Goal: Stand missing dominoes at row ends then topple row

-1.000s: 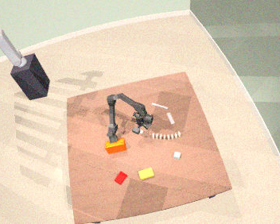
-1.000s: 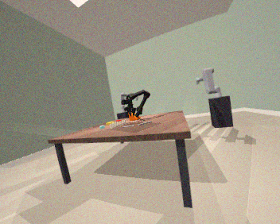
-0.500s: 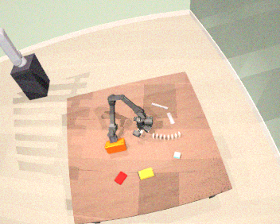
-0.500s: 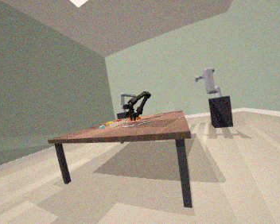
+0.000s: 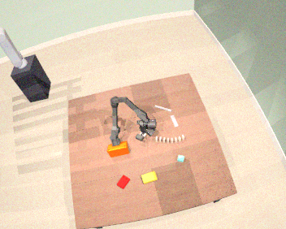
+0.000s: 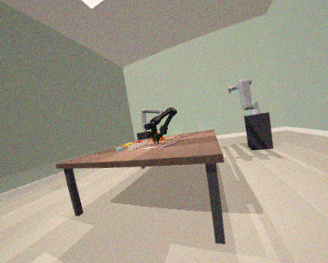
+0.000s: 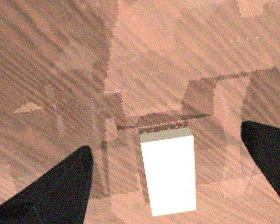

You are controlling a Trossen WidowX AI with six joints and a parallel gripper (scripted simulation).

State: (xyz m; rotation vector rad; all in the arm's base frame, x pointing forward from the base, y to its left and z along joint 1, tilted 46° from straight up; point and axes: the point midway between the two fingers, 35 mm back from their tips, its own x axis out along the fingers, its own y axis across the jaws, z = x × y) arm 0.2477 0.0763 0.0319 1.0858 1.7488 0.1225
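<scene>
A loose white domino (image 7: 171,175) (image 5: 144,135) appears to lie flat on the table, its broad face up. My gripper (image 7: 166,141) (image 5: 145,136) (image 6: 157,141) is open low over it. In the wrist view one black finger is to each side of the domino, with a gap on both sides. A slightly curved row of several pale standing dominoes (image 5: 168,140) (image 6: 137,145) is to the right of the gripper in the top view. The row is out of the wrist view. I cannot make out any other loose domino.
Two white strips (image 5: 162,108) (image 5: 174,121) lie behind the row. A cyan cube (image 5: 180,158), a yellow block (image 5: 149,177) and a red block (image 5: 123,182) lie on the near side. An orange box (image 5: 118,150) is at the arm's base.
</scene>
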